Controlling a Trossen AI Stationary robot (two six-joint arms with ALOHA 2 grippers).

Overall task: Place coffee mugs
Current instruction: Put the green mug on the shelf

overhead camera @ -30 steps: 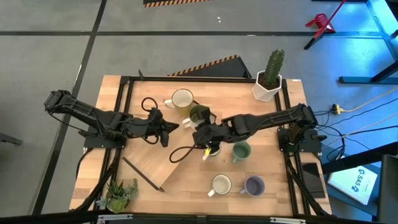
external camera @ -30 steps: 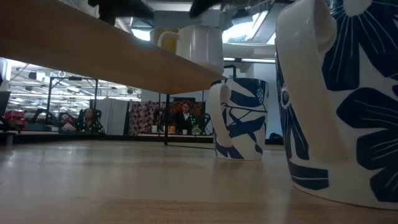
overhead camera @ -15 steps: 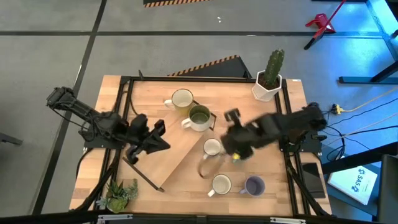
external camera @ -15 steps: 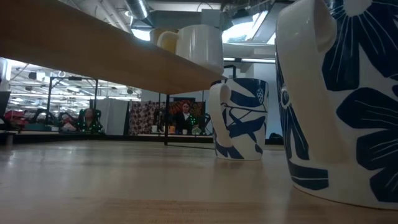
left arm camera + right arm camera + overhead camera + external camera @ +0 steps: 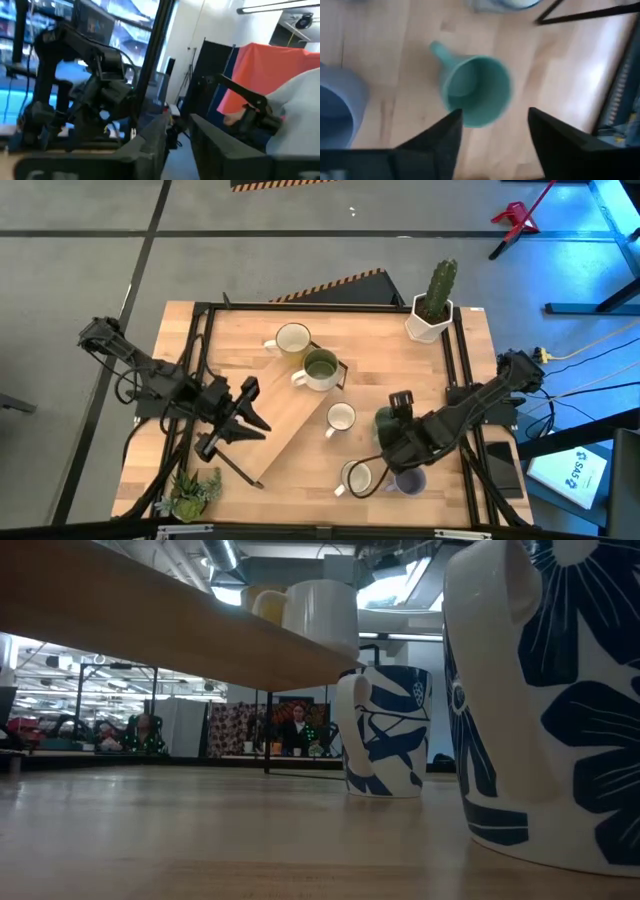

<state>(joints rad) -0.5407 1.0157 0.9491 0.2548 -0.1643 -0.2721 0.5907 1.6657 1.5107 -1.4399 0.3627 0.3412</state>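
My right claw (image 5: 400, 442), fingers apart, is coming down to the standing teal mug (image 5: 476, 90), not yet grasped; the left claw (image 5: 232, 423) has retreated, apparently apart.

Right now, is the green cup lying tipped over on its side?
No, the teal mug stands upright on the table, its round open mouth facing the right tool above it.

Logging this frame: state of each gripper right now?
Left gripper: open, holding nothing.
Right gripper: open, above the teal mug, not holding it.
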